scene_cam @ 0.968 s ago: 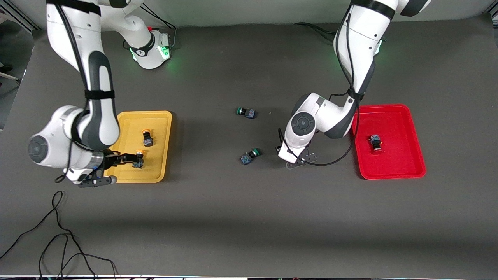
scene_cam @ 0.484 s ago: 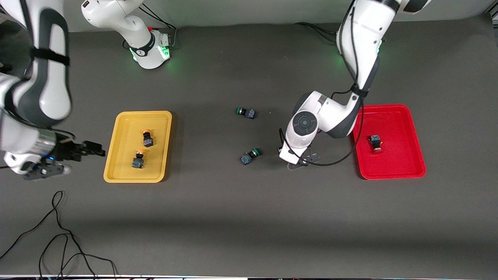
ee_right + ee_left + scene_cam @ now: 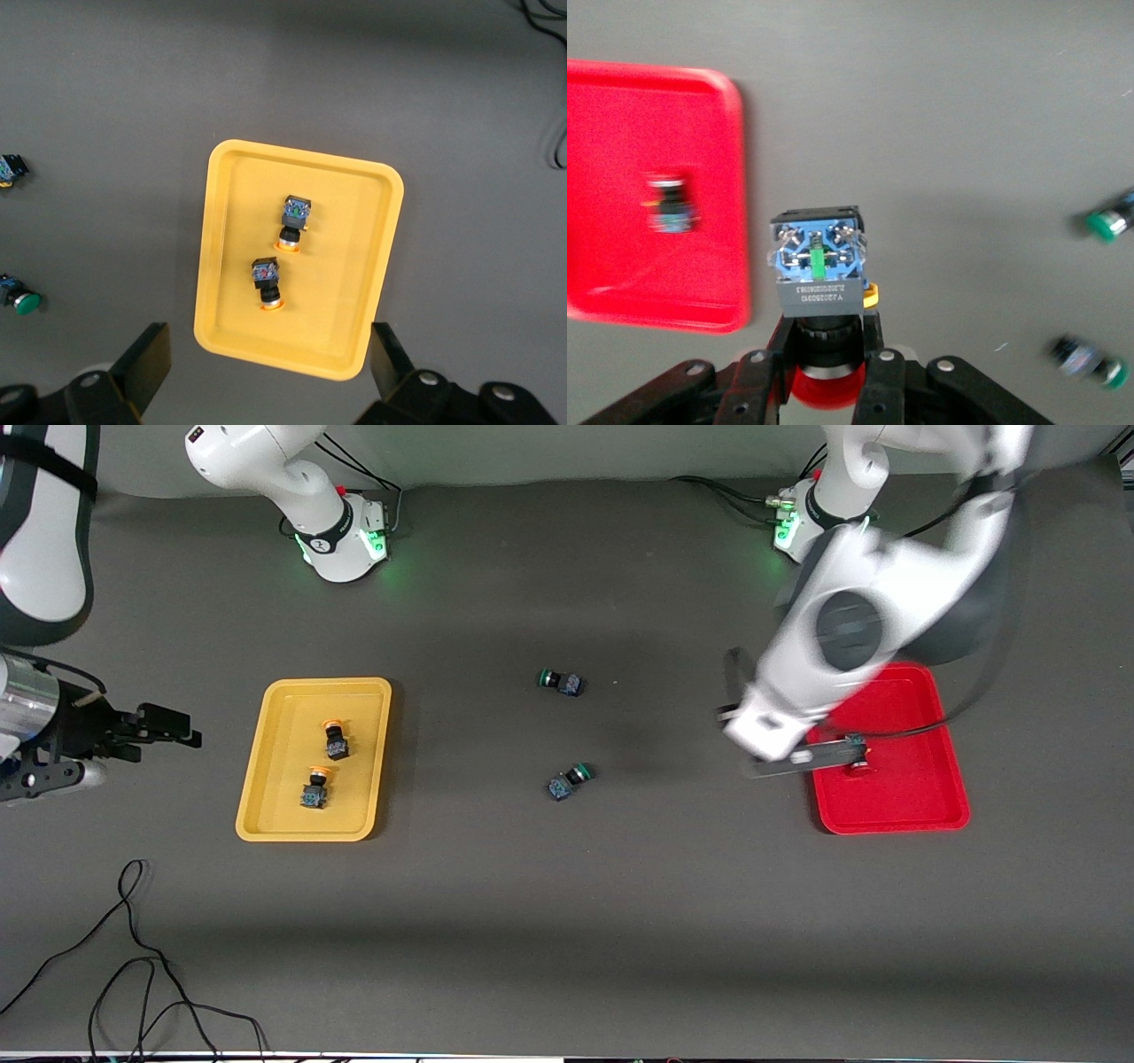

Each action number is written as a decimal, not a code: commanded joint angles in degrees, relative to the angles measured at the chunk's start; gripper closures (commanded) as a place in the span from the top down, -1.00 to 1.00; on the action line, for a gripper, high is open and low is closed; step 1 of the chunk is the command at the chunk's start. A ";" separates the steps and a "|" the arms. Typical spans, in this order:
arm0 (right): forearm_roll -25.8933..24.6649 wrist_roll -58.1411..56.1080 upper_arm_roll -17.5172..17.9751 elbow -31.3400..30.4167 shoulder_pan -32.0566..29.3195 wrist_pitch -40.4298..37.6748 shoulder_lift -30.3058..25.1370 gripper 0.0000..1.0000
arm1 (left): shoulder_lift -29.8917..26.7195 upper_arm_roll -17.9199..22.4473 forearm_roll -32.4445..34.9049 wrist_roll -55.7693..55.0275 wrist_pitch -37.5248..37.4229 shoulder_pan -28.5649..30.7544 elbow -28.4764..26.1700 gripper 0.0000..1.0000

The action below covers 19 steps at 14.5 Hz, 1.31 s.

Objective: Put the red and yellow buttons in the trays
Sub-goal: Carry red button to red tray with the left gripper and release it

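Observation:
My left gripper (image 3: 797, 762) is up over the red tray's (image 3: 921, 779) edge toward the table's middle. In the left wrist view it (image 3: 824, 372) is shut on a red button (image 3: 819, 266), base outward, beside the red tray (image 3: 620, 133). Another red button (image 3: 857, 763) lies in that tray, partly hidden by the gripper. It also shows in the left wrist view (image 3: 667, 204). Two yellow buttons (image 3: 335, 740) (image 3: 314, 788) lie in the yellow tray (image 3: 283, 717). My right gripper (image 3: 168, 735) is open and empty beside that tray, at the right arm's end of the table.
Two green-capped buttons (image 3: 560, 682) (image 3: 569, 778) lie on the dark mat in the middle of the table. A black cable (image 3: 133, 957) loops near the table's front edge at the right arm's end.
My right gripper let go of a yellow button in the yellow tray and drew away from it. My left gripper rose from the table's middle and swung to the red tray.

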 commanded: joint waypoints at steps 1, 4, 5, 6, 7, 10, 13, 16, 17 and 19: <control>-3.08 6.51 4.88 0.02 -2.01 -3.28 -5.73 1.00 | -6.80 -0.28 -0.45 15.62 0.04 11.51 -8.36 -0.58; -10.37 9.41 25.05 -1.37 -18.75 -4.43 -12.22 1.00 | -7.87 -0.28 4.02 27.60 5.29 21.98 -13.99 -0.58; -10.82 10.03 31.13 -2.95 -24.13 -4.78 -14.16 1.00 | -7.70 -0.28 4.12 29.28 10.11 24.10 -17.14 -0.58; -10.91 10.30 34.41 -4.44 -27.23 -4.87 -16.09 1.00 | -7.44 -0.28 4.38 31.56 15.55 25.77 -20.91 -0.58; -11.00 11.52 35.23 -6.72 -27.78 -4.70 -17.85 1.00 | -6.91 -0.28 4.38 33.41 21.61 27.62 -24.95 -0.58; -13.18 12.85 36.11 -9.38 -28.05 -1.11 -19.19 1.00 | -2.01 -0.28 5.26 35.01 40.34 30.27 -34.38 -0.58; -13.46 12.93 43.72 -9.56 -34.78 0.48 -18.92 1.00 | 3.45 -0.19 5.88 35.01 51.52 31.06 -38.34 -0.53; -13.20 12.93 47.63 -10.69 -38.51 1.80 -18.92 1.00 | 3.38 -0.19 5.88 35.63 50.78 31.07 -38.01 0.99; -13.20 12.93 47.54 -10.87 -38.33 2.68 -18.66 1.00 | 2.33 -0.19 5.88 35.71 48.07 30.98 -37.22 1.00; -13.20 12.85 47.54 -10.79 -38.24 3.82 -17.09 1.00 | -0.74 -0.27 5.88 36.24 39.65 31.06 -33.72 1.00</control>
